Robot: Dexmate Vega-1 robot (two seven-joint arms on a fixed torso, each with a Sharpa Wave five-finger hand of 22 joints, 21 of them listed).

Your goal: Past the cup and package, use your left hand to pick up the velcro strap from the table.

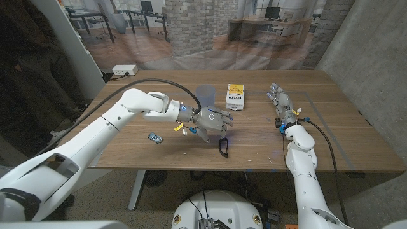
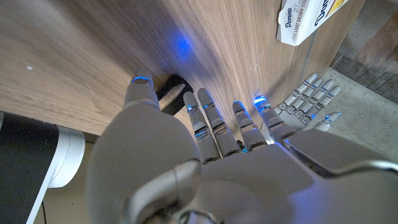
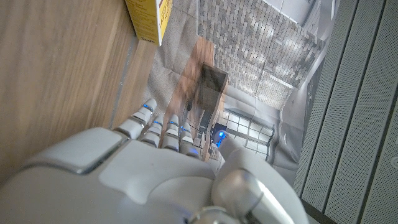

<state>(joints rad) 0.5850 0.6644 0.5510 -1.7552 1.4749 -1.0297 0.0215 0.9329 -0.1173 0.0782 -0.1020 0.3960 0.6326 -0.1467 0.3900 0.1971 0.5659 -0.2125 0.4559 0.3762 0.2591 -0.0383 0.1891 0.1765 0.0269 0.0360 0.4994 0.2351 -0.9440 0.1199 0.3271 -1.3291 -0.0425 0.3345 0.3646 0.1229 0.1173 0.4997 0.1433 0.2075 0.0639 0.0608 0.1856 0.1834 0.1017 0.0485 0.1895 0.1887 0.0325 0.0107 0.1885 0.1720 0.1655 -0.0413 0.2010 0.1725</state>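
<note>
The black velcro strap [image 1: 224, 146] lies looped on the wooden table [image 1: 127, 152], just on the near side of my left hand [image 1: 213, 121]. That hand hovers low over the table with its fingers spread and nothing held. In the left wrist view the strap [image 2: 171, 89] shows between the thumb and the fingers [image 2: 200, 112], partly hidden under the left hand [image 2: 205, 162]. A faint see-through cup [image 1: 205, 95] and a white and yellow Domino package [image 1: 236, 97] stand just beyond the hand. My right hand [image 1: 280, 102] hovers on its edge well above the table's right side, holding nothing.
A small blue toy car [image 1: 154, 136] lies on the table near my left forearm. The Domino package [image 2: 305, 18] sits close to the table's edge [image 2: 323, 56] in the left wrist view, and its yellow side [image 3: 149, 18] shows beyond my right hand [image 3: 174, 168].
</note>
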